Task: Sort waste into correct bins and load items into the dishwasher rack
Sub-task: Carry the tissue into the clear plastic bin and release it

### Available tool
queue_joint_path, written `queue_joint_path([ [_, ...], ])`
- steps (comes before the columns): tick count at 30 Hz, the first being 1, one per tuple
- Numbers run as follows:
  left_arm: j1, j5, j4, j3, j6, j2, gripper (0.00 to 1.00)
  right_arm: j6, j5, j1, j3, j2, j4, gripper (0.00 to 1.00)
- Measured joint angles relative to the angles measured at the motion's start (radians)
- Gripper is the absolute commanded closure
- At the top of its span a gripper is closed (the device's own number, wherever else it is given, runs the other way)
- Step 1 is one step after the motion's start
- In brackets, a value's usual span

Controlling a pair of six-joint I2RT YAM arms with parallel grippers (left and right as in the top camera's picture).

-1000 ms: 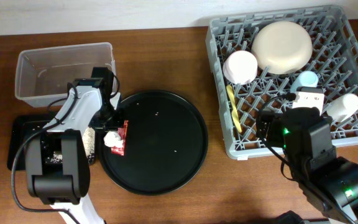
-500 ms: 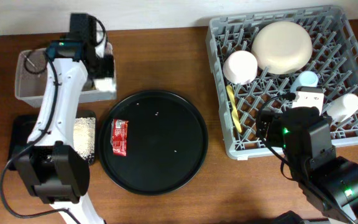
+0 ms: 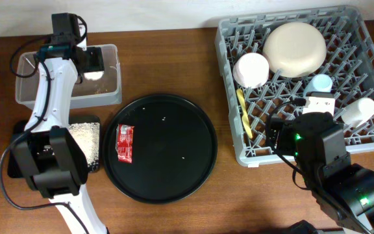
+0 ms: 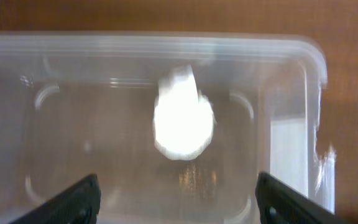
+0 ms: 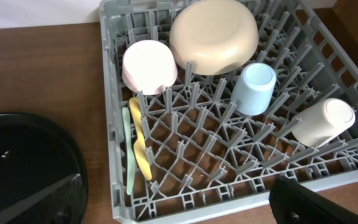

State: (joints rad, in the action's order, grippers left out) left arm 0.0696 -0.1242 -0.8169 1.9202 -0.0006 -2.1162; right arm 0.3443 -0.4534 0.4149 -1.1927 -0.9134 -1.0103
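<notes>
- The left gripper [image 4: 179, 208], clamped a second ago, now gapes empty above the clear tub [image 3: 28, 97]; the white crumpled wad [image 4: 182, 121] shows inside it, released.
- The red-printed wrapper [image 3: 124, 142] remains on the round black tray [image 3: 193, 117], unsorted.
- The right gripper [image 5: 176, 208] hangs wide open, empty, by the loaded rack [image 5: 107, 93].

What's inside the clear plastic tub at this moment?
One white crumpled wad, blurred, sits near the middle of the clear tub. Overhead, the left arm covers part of the tub's floor, so anything beneath it is hidden.
</notes>
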Motion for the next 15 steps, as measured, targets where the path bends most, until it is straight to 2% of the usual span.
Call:
queue_joint_path([
  [1,-0.001,0.000,-0.040,0.005,0.000,0.007,0.20,0.000,0.001,0.000,0.000,0.000,0.000,0.02],
  [3,-0.006,0.014,-0.153,0.019,0.001,0.034,0.26,0.000,0.003,0.000,0.000,0.000,0.000,0.02],
  [8,-0.026,0.126,-0.417,0.035,0.000,0.160,0.34,0.000,0.003,0.000,0.000,0.000,0.001,0.02],
  [9,-0.036,0.143,-0.450,0.042,-0.005,0.180,0.38,0.000,0.003,0.000,0.000,0.000,0.001,0.02],
  [12,-0.070,0.173,-0.537,0.031,-0.015,0.202,0.39,0.000,0.003,0.000,0.000,0.000,0.001,0.02],
  [15,-0.108,0.177,-0.556,-0.047,-0.020,0.200,0.38,0.001,0.003,0.000,0.000,0.000,0.002,0.02],
])
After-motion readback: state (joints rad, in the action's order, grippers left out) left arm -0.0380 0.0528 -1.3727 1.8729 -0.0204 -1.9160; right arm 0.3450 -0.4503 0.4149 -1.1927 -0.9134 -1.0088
